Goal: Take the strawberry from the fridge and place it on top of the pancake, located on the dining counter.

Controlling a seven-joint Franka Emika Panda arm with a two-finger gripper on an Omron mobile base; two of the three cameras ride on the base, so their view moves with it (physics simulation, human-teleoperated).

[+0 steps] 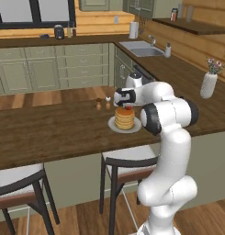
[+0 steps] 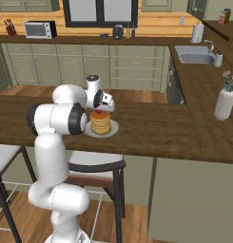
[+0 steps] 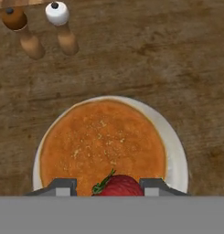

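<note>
The pancake [image 1: 124, 119] [image 2: 101, 123] [image 3: 102, 141] is a golden-tan stack on a small pale plate [image 3: 177, 151] on the dark wooden dining counter [image 1: 49, 128] [image 2: 151, 128] [image 3: 145, 55]. My gripper [image 1: 126, 108] [image 2: 100, 112] [image 3: 109, 188] hangs straight over the stack, open around the strawberry [image 3: 118, 186] [image 1: 127, 109] [image 2: 100, 112]. The red fruit with its green leaves sits between the two fingertips [image 3: 63, 186], just above the near edge of the top pancake. The fridge is out of view.
Two small shakers [image 1: 102, 103] [image 3: 63, 27] stand on the counter just beyond the plate. A white vase with flowers [image 1: 209, 82] [image 2: 225, 102] stands at the right. Stools [image 1: 125, 160] [image 2: 96, 163] are tucked under the counter's front edge. A sink [image 1: 141, 48] lies behind.
</note>
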